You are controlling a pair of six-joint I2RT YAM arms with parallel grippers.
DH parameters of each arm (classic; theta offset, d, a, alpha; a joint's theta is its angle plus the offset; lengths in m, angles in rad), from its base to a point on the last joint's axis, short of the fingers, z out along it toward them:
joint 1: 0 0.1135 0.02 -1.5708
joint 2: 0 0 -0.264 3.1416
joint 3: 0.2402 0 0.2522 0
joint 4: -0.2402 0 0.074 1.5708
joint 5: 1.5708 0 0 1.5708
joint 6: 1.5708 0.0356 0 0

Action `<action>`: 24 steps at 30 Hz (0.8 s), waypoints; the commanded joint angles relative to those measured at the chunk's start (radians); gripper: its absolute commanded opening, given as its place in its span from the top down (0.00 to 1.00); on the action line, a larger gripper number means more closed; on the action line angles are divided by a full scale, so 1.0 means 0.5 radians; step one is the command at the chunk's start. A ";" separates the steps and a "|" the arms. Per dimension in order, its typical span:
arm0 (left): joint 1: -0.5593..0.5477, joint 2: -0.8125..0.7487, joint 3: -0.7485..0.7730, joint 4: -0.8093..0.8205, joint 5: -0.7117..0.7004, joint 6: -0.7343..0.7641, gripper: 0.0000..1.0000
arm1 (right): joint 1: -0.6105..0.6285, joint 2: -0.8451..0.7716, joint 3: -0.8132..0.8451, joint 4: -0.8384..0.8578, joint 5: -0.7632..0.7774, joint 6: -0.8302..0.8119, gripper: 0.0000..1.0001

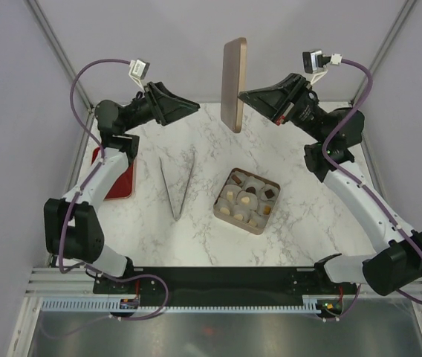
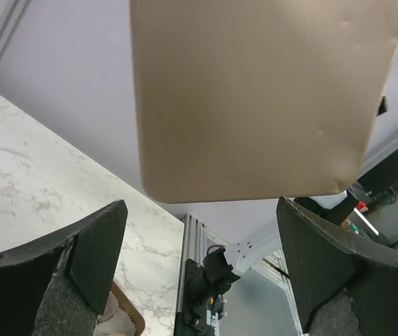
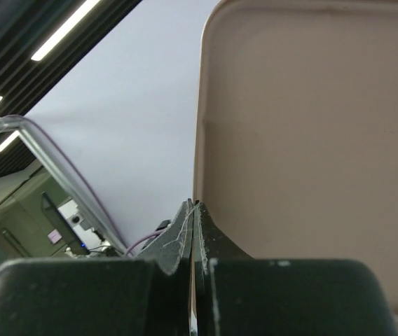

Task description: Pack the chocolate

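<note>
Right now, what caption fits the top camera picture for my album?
Right gripper holds the tan lid upright; the open left gripper faces it.

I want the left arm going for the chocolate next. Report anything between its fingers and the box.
Nothing visible covers the chocolate in the open box. The lid, pinched by the right gripper, hangs raised before the open left gripper, beyond the box rather than over it. The tongs lie flat left of the box.
</note>
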 commanded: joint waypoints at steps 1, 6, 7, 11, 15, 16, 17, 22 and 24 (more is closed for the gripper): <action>0.005 0.183 0.175 0.455 0.173 -0.241 0.05 | 0.015 -0.059 0.064 0.340 -0.094 0.216 1.00; -0.004 0.361 0.341 0.840 0.115 -0.537 0.06 | 0.037 -0.074 0.073 0.377 -0.103 0.262 1.00; -0.007 0.373 0.350 0.831 0.109 -0.521 0.06 | 0.040 -0.071 0.073 0.383 -0.100 0.272 1.00; -0.028 0.462 0.402 0.886 0.109 -0.552 0.05 | 0.049 -0.043 0.042 0.472 -0.094 0.370 1.00; -0.056 0.624 0.472 1.259 0.060 -0.839 0.05 | 0.070 -0.007 -0.025 0.650 -0.058 0.492 1.00; -0.056 0.649 0.473 1.321 0.053 -0.840 0.05 | 0.074 -0.006 -0.025 0.671 -0.057 0.493 1.00; -0.077 0.668 0.515 1.358 0.050 -0.910 0.05 | 0.077 0.015 -0.040 0.693 -0.045 0.529 1.00; -0.117 0.735 0.540 1.426 -0.020 -0.969 0.05 | 0.092 0.101 -0.047 0.868 -0.054 0.640 1.00; -0.124 0.757 0.552 1.508 -0.051 -1.030 0.05 | 0.092 0.128 -0.086 0.923 -0.054 0.658 1.00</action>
